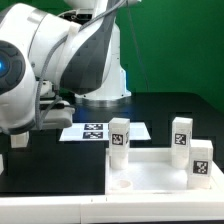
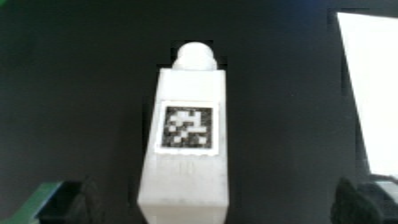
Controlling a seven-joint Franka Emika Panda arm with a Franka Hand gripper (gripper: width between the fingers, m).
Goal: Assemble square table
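Closest to your wrist view lies one white leg, tag upward and rounded peg tip pointing away, lying on the black table between the jaws, which stand wide open and grip nothing (fingertips clear of it on either side). In your exterior view, the square panel rests at the table's near edge toward the exterior view's right, with three tagged legs standing upright at it and the marker board just behind.

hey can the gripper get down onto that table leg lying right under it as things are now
Probably yes. In the wrist view the gripper is open, its fingertips standing on either side of the tagged leg, which lies alone on the black table with nothing across it.
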